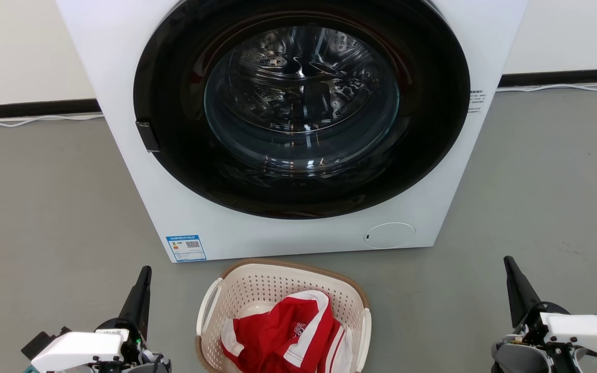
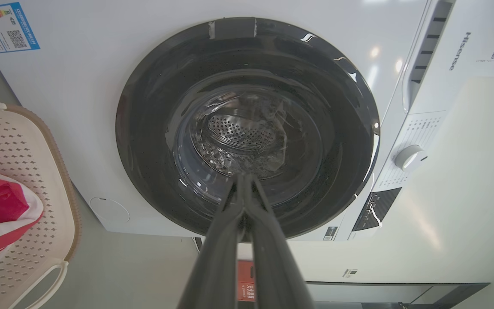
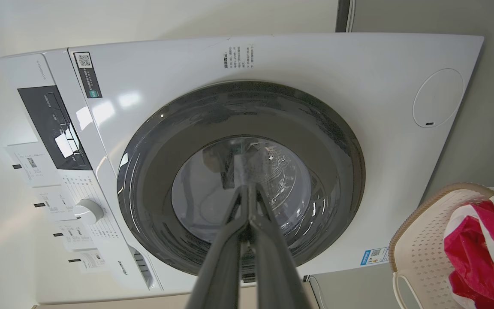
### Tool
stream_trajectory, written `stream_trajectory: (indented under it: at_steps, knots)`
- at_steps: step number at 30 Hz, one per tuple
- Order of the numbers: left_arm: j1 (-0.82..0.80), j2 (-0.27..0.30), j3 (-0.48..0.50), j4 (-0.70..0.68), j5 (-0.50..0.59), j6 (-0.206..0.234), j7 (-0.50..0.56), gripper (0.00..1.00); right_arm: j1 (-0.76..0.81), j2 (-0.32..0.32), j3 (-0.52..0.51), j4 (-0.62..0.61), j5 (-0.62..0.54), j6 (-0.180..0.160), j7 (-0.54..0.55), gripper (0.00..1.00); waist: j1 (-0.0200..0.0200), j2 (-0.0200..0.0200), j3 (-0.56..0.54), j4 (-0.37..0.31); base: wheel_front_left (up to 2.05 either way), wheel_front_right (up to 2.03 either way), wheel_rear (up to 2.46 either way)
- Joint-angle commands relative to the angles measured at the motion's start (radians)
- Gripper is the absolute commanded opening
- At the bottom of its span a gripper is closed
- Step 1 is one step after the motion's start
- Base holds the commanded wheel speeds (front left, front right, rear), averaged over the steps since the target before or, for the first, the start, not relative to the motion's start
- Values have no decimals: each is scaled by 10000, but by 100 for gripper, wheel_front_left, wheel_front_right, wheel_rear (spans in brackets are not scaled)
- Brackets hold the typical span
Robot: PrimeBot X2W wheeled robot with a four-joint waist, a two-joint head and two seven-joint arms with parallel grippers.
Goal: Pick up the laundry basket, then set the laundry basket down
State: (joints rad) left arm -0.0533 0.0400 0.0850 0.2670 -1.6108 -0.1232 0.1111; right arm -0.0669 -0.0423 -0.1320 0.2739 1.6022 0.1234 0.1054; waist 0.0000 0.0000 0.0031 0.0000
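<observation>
- laundry basket (image 1: pixel 263 286) sits on the grey floor (image 1: pixel 44 207) between the two grippers: to the right of the left gripper (image 1: pixel 145 273), to the left of the right gripper (image 1: pixel 509 263), touching neither.
- left gripper: fingers pressed together, nothing held, tips pointing at the washing machine (image 1: pixel 122 77).
- right gripper: fingers also pressed together, empty, well apart from the basket's right handle (image 1: pixel 366 331).
- basket lies nearer the left gripper than the right one.
- contents: red and white garment (image 1: pixel 288 331) bunched inside the basket, toward the side closest to the gripper bases.
- washing machine stands just beyond the basket, ahead of both sets of fingertips; round door (image 1: pixel 301 103) shut, steel drum visible through the glass.
- basket upright, brown rim up, both white handles free.
</observation>
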Motion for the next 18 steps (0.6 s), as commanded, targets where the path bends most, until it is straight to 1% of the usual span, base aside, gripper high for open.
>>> stream_trajectory:
  at_steps: [1, 18]
  knots:
    - [-547, 102, 285, -222, 19, -75, 19, 0, -410, -79, 186, -292, 68, 73, 76, 0, 0, 0, 0, 0, 0, 0, 0]
    - [-547, 102, 284, -222, 19, -75, 19, 0, -410, -79, 186, -292, 68, 73, 76, 0, 0, 0, 0, 0, 0, 0, 0]
